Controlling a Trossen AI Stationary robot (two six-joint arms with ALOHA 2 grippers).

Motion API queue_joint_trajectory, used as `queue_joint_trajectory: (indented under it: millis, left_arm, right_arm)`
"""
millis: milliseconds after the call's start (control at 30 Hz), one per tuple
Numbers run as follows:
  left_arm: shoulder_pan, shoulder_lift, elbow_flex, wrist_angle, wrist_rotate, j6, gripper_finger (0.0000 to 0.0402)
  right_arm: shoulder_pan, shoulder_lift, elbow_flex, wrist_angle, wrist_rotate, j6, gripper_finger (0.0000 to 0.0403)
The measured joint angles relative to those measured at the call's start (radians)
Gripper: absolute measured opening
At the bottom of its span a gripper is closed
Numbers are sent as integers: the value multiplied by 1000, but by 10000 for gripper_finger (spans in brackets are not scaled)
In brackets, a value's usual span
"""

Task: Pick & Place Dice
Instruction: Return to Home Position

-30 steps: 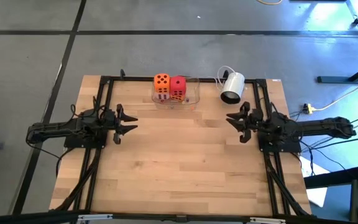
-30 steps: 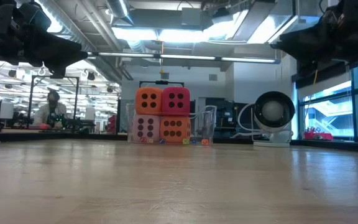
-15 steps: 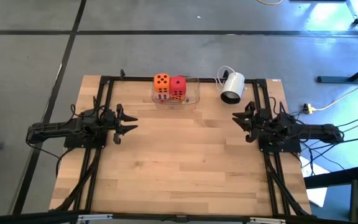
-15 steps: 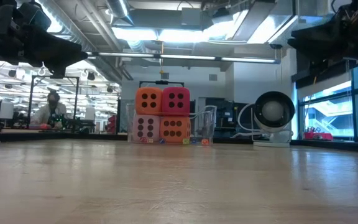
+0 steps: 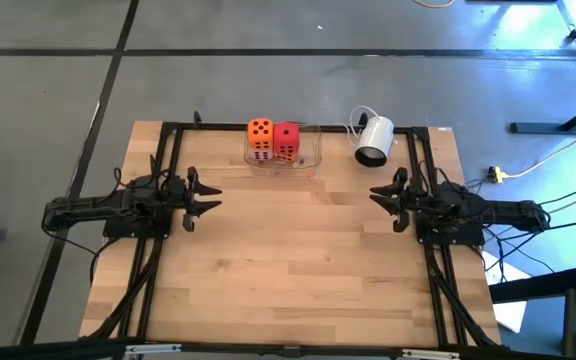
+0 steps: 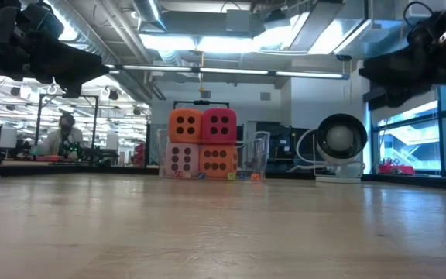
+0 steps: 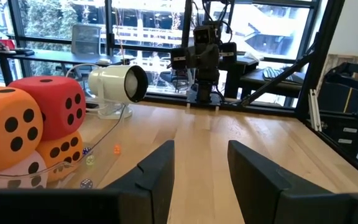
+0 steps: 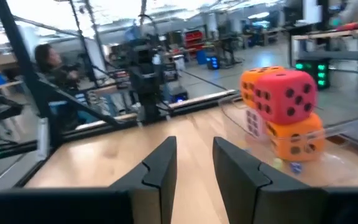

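Big dice are all in the clear plastic bin [image 5: 312, 152], stacked 2 over 2. The orange pip-marked cube [image 6: 185, 125] sits on the pale pink pip-marked cube [image 6: 182, 160], and the red pip-marked cube [image 6: 218, 125] sits on the second orange cube [image 6: 217, 160]. All 4 are upright and pressed together. Tiny coloured dice [image 7: 115, 148] lie on the bin floor beside the lower cubes.

Left claw [image 5: 213, 198]: released, fingers spread, nothing between them, hanging above the light wooden desk [image 5: 288, 290]. Right claw [image 5: 376, 205]: released too, with an empty gap between its fingers in its wrist view. The 2 claws face each other across the desk, well apart, each out near its own side edge.

Bin vs claws: it sits roughly between the 2 crosswise, but off toward the desk's far edge from the line joining them. It touches neither claw.

White cylindrical device on a stand [image 5: 373, 140], with a cable looped behind it, is also at the far edge. It stands just beside the bin on the right claw's side, closer to the right claw than the bin is.

Black metal frame rails [image 5: 164, 150] run along the desk edges under both arms. At least 2 people are in the room around the desk.
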Motion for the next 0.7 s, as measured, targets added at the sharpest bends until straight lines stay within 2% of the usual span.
queue_joint_trajectory:
  millis: [133,700]
  left_arm:
    - [0,0,0,0,0,0,143]
    - [0,0,0,-1,0,0,143]
  right_arm:
    - [0,0,1,4,-28,0,106]
    - [0,0,1,4,-25,0,106]
